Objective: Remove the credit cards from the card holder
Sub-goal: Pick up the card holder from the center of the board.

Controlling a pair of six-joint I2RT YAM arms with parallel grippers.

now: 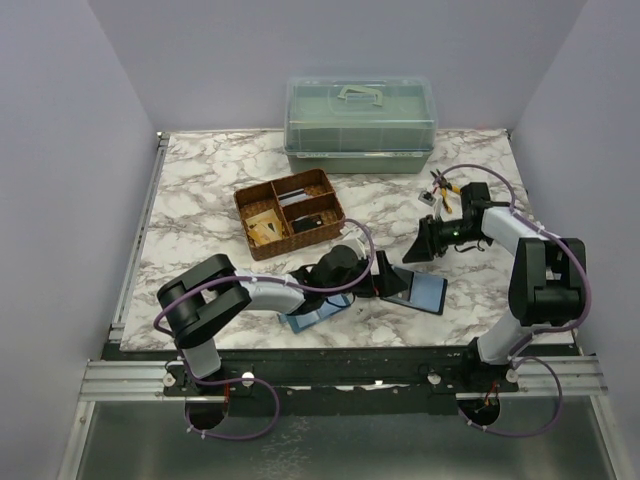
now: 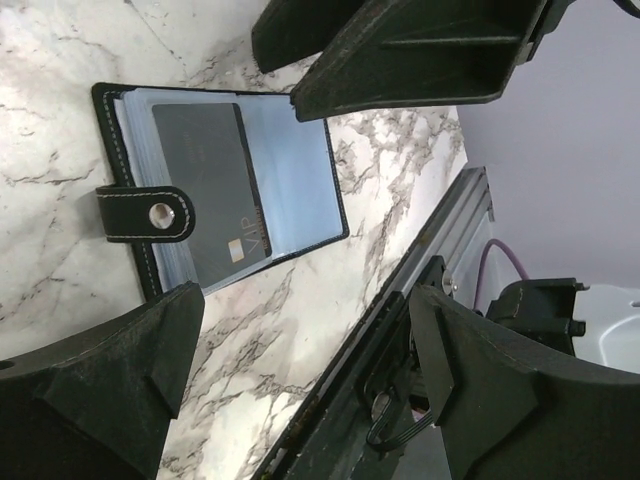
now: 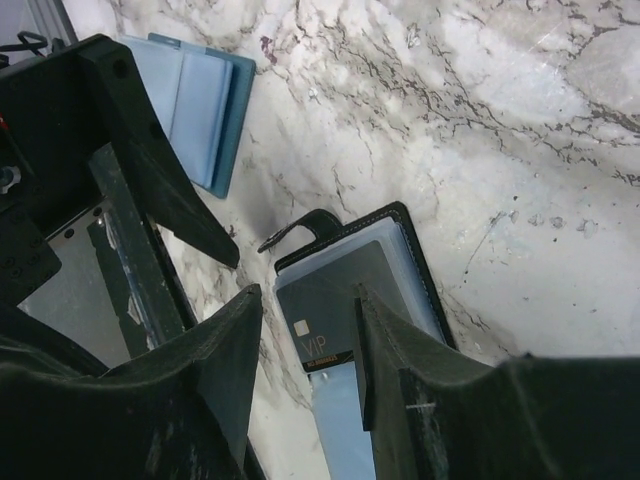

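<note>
Left gripper (spread wide) overhangs card holder; folder near.

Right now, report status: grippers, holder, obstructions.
Left gripper open, beside holder. Right gripper part open, over card. Holder open flat, card inside. Snap tab curls up by card's edge.

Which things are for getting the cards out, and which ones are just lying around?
For the job:
- card holder, lying open on the table
- dark card tucked inside it

Just lying about:
- light-blue folder
- brown basket
- clear lidded box
</note>
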